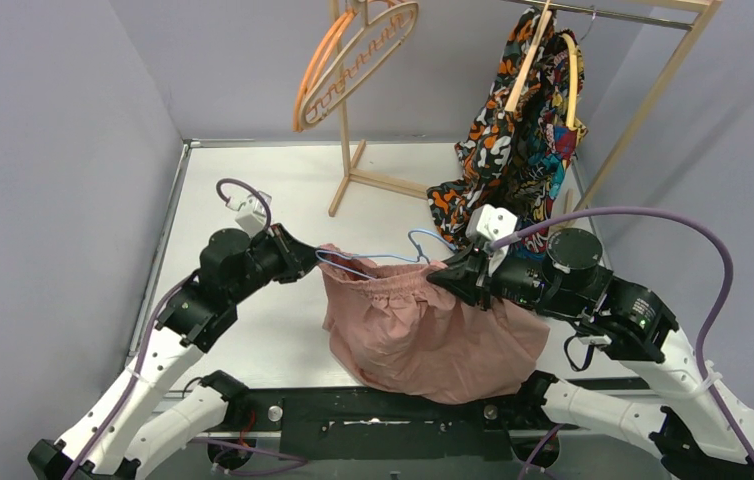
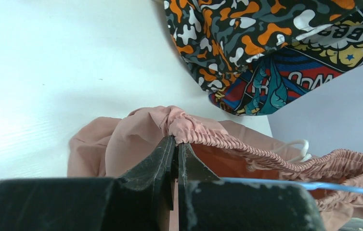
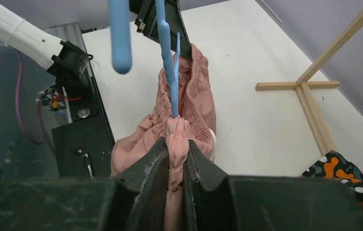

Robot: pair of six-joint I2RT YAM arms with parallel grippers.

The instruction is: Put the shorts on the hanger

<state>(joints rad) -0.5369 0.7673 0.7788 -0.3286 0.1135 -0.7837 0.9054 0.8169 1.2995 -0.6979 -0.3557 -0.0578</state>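
At the near edge of the surface, the shorts hang suspended between the two arms, with the legs drooping toward the arm bases and the gathered waistband stretched across at the top. The right gripper is pressed together on one end of the waistband; a bunched fold of pink fabric is pinched between its fingers. The left gripper is pressed together on the opposite end of the waistband, with gathered fabric bulging just beyond its fingertips. The white drawstring lies outside the open waist. The hanger runs along the waistband between the two grippers, with its hook rising just beside the right gripper. In the right wrist view, the blue wire meets the pinched fold at the fingertips; whether the wire itself is clamped cannot be determined. Farther back, a wooden rack stands on the surface and carries an orange hanger together with a pale wooden one. To its right, a patterned garment hangs from a rail, its lower hem reaching the surface behind the right arm.
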